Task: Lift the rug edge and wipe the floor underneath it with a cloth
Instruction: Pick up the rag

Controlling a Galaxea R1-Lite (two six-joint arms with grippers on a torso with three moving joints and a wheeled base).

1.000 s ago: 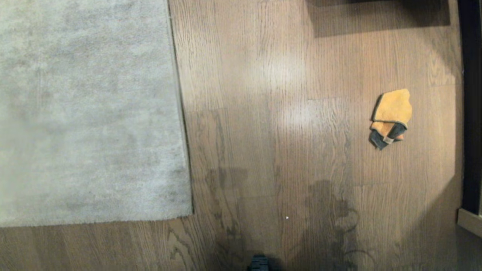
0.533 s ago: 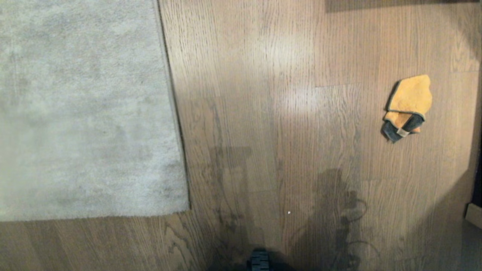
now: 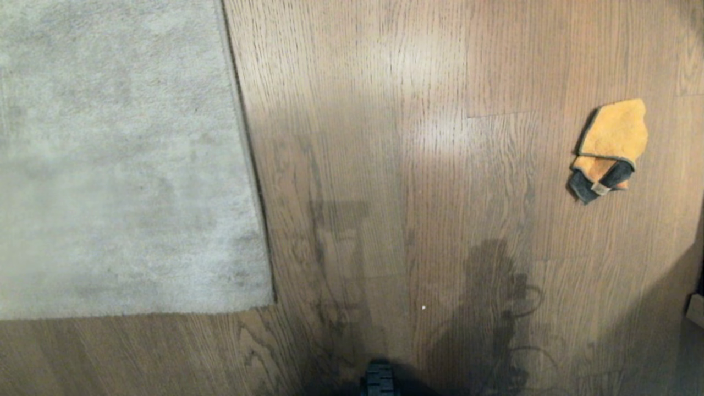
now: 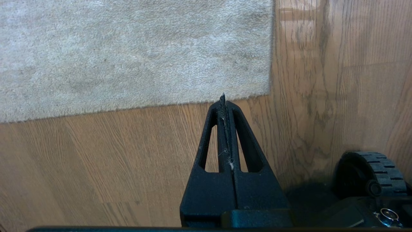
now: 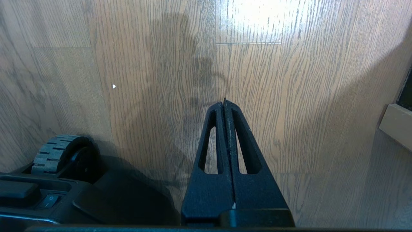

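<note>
left gripper (image 4: 224,96): jaws pressed together, nothing between them; parked low by my base, tips aimed at the near corner of the rug. Out of the head view.
right gripper (image 5: 224,100): jaws pressed together, empty; parked on the other side of the base, over bare planks. Also out of the head view.
base wheel (image 4: 375,170): sits just beside the left gripper; its twin shows in the right wrist view.
rug edge (image 3: 242,143): straight border running away from me on my left, lying flat on the floor (image 3: 385,181); corner is close to the base.
cloth (image 3: 608,148): orange with a dark grey end, folded over, on the planks far to my right, well apart from the rug.
step in hand: I judge nothing started; I'm lining up before any reach.
how I'd do it: right arm fetches the cloth first, since it lies on that side; spread the jaws fully before coming down and pinch the raised fold, not the flat part.
then: left jaws take the border near the corner, where it should peel up easiest; lift only enough to clear the cloth.
risk: cloth sits near the edge of the head view, so I'd want it more centred before reaching.
wiping: keep cloth flat, push under the raised border.
</note>
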